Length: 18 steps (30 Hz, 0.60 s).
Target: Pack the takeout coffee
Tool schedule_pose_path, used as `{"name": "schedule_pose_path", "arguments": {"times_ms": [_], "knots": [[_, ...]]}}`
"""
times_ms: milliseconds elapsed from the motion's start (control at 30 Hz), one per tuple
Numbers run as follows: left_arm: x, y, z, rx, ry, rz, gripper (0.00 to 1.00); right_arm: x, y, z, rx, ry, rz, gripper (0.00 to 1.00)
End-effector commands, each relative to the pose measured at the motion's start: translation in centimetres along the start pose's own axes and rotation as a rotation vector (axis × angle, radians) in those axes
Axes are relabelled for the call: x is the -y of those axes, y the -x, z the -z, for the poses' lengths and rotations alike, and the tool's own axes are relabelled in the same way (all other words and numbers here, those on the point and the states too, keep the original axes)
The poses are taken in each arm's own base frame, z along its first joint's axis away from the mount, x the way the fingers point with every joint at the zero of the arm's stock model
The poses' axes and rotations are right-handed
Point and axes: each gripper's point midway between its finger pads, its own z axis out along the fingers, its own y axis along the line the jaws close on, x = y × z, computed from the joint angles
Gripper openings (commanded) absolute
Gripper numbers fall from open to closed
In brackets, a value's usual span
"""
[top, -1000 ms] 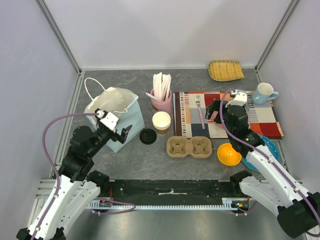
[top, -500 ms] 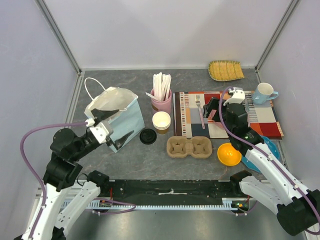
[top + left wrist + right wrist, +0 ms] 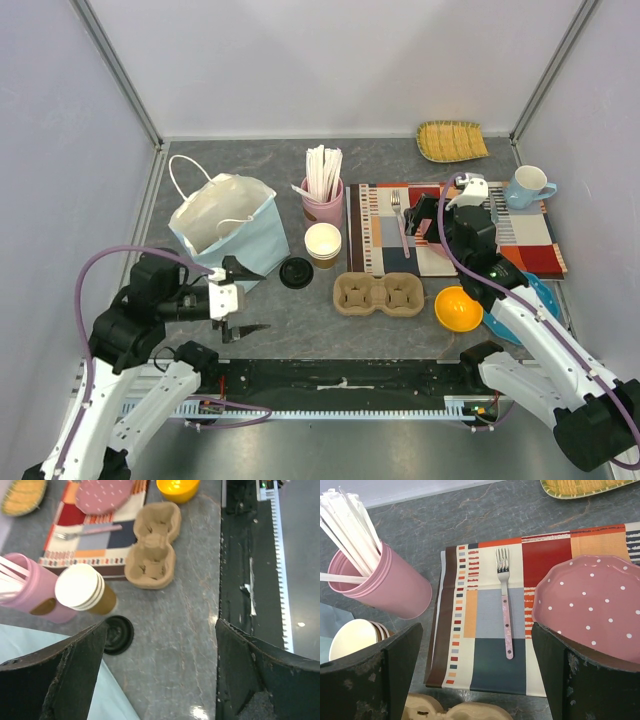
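Left gripper (image 3: 258, 300) jaws wide apart, near pale blue paper bag (image 3: 250, 238), right gripper (image 3: 477, 627) jaws wide apart over striped placemat (image 3: 528, 238), unlidded kraft cup (image 3: 322, 242), loose black lid (image 3: 296, 272) beside it, takeout coffee's place cannot be told.

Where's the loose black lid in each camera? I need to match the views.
Top external: lid lies on the table just left of the paper cup.
Left wrist: lower left, just below the paper cup, partly behind the finger.
Right wrist: not in view; only the paper cup shows at the lower left.
Shared landmark: pink holder, in all three.
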Motion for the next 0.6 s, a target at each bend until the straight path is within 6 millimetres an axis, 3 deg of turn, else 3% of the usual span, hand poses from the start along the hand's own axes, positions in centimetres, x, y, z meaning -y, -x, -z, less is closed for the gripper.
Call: {"name": "schedule_pose_path", "arguments": {"times_ms": [0, 67, 200, 267, 467, 567], "knots": [[1.1, -2.9, -0.4, -0.062, -0.025, 0.055, 0.95, -0.7, 2.1, 0.0, 0.062, 0.018, -0.010, 0.98], [-1.1, -3.5, -1.1, -0.040, 0.088, 0.061, 0.96, -0.4, 1.8, 0.0, 0.060, 0.011, -0.012, 0.98], [-4.8, -5.7, -0.7, -0.055, 0.355, 0.136, 0.97, 0.1, 1.5, 0.3, 0.074, -0.002, -0.015, 0.98], [-5.2, -7.2, -1.0, -0.076, 0.390, 0.175, 0.97, 0.5, 0.9, 0.4, 0.072, -0.011, -0.013, 0.98], [-5.7, -9.2, -1.0, -0.097, 0.451, 0.190, 0.97, 1.7, 0.2, 0.7, 0.087, -0.054, -0.030, 0.98], [-6.9, -10.2, -0.7, -0.112, 0.537, 0.217, 0.98, 2.2, -0.2, 0.7, 0.087, -0.083, -0.050, 0.98]]}}
